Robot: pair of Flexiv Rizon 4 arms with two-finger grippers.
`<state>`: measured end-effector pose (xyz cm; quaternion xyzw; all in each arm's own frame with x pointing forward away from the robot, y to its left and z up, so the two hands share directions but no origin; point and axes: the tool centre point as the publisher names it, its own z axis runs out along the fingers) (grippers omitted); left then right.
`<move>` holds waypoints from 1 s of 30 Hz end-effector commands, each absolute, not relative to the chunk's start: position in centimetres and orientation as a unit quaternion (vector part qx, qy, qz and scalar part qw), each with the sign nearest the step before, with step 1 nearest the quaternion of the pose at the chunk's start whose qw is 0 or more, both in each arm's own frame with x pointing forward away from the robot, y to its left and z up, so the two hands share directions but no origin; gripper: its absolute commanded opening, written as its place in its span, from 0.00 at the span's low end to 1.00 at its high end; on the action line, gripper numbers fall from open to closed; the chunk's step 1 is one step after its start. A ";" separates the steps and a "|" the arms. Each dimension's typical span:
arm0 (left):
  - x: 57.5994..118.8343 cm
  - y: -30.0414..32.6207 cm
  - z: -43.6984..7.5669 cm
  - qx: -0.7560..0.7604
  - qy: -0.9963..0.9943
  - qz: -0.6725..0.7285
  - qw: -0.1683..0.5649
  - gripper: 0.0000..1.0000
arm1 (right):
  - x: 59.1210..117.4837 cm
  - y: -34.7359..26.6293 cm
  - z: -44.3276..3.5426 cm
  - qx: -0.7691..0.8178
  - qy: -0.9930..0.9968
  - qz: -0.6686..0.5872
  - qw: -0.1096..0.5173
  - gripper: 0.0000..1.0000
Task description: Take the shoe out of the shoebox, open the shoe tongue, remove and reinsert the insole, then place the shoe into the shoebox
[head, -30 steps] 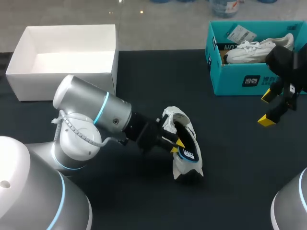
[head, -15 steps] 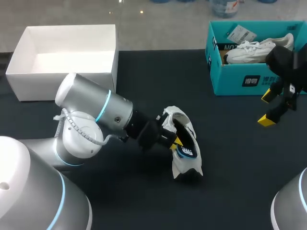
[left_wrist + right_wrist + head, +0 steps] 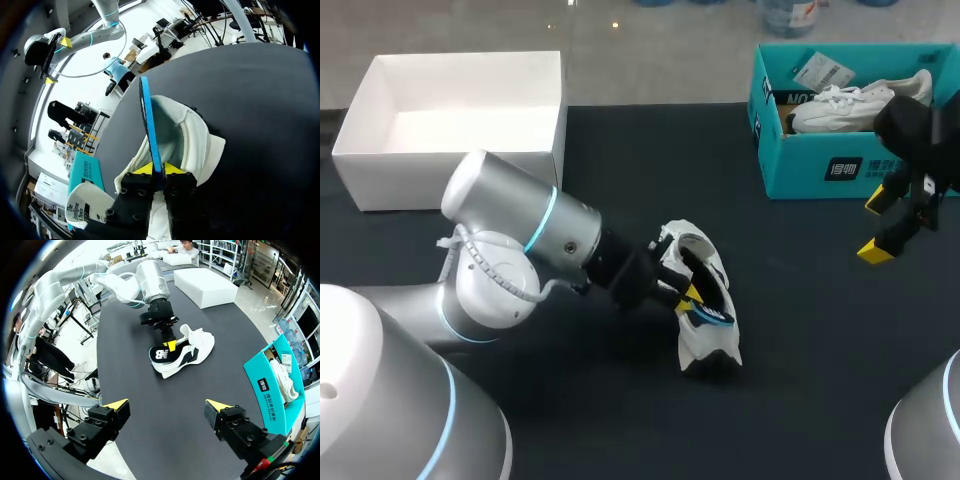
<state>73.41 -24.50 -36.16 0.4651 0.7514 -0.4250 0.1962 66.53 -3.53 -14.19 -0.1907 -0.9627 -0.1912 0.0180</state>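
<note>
A white shoe [image 3: 703,262] stands on its sole in the middle of the black table, its opening toward my left arm. My left gripper [image 3: 689,296] is at that opening, shut on the blue and black insole [image 3: 711,316], which sticks partly out of the shoe. In the left wrist view the insole [image 3: 149,123] stands edge-on between the yellow tips of the gripper [image 3: 158,170], with the shoe [image 3: 192,135] just ahead. My right gripper [image 3: 881,226] hangs open in front of the teal shoebox [image 3: 820,165], holding nothing. Its own view shows shoe [image 3: 197,346], insole [image 3: 161,354] and right gripper [image 3: 167,406].
The teal shoebox [image 3: 270,384] at the back right holds another white shoe [image 3: 860,103] and a tag. A white open box [image 3: 450,160] stands at the back left, also seen as the white box [image 3: 205,287].
My left arm has shifted slightly toward the shoe and the insole shows a little less outside it. The right arm has not moved.
</note>
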 end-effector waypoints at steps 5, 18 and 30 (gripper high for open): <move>72.7 -24.2 -35.0 0.456 0.748 -0.436 0.205 0.38 | 66.7 -3.5 -14.2 -0.191 -0.963 -0.190 0.019 1.00; 70.9 -24.7 -34.9 0.460 0.741 -0.447 0.196 0.03 | 66.7 -3.5 -14.2 -0.191 -0.963 -0.190 0.019 1.00; 71.9 -24.9 -35.1 0.477 0.738 -0.434 0.200 0.00 | 66.7 -3.5 -14.2 -0.191 -0.963 -0.190 0.019 1.00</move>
